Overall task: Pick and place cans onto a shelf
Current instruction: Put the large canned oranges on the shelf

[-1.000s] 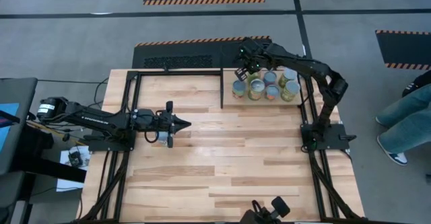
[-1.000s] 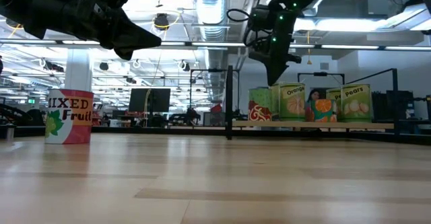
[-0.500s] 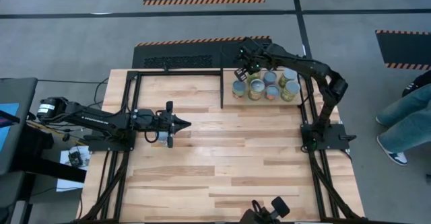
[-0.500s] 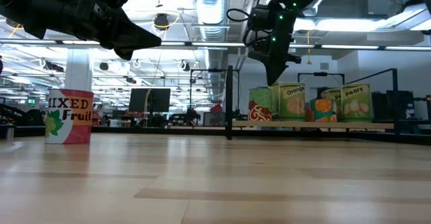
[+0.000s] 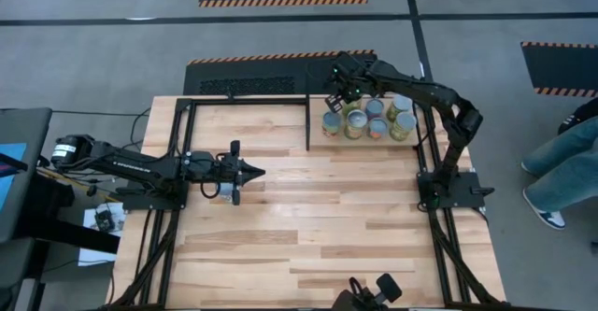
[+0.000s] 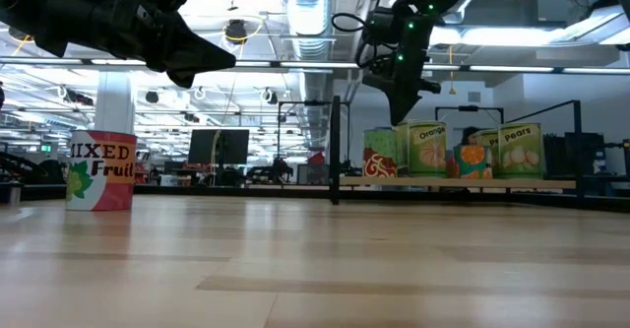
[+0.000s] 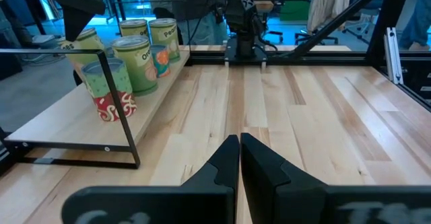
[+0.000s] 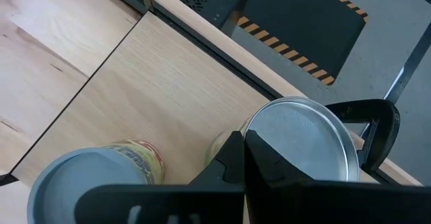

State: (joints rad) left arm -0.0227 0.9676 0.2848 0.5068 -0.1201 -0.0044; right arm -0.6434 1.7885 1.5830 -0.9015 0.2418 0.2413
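Several cans (image 5: 366, 120) stand upright in a cluster on the shelf (image 5: 318, 107) at the table's far right; in the low view their labels (image 6: 425, 149) show above the shelf board (image 6: 463, 183). My right gripper (image 5: 333, 102) hangs shut just above the cluster's left end, its tip (image 8: 242, 142) between a pale-blue-topped can (image 8: 87, 177) and a silver-topped can (image 8: 303, 140). My left gripper (image 5: 259, 171) is shut and level over the table's left half. A Mixed Fruit can (image 6: 100, 170) stands on the tabletop beside that arm.
Black frame bars edge the shelf, with an upright post (image 5: 308, 124) at its left end. Bare planked tabletop (image 5: 336, 218) fills the middle and near side. A person's legs (image 5: 561, 166) show beyond the table's right edge.
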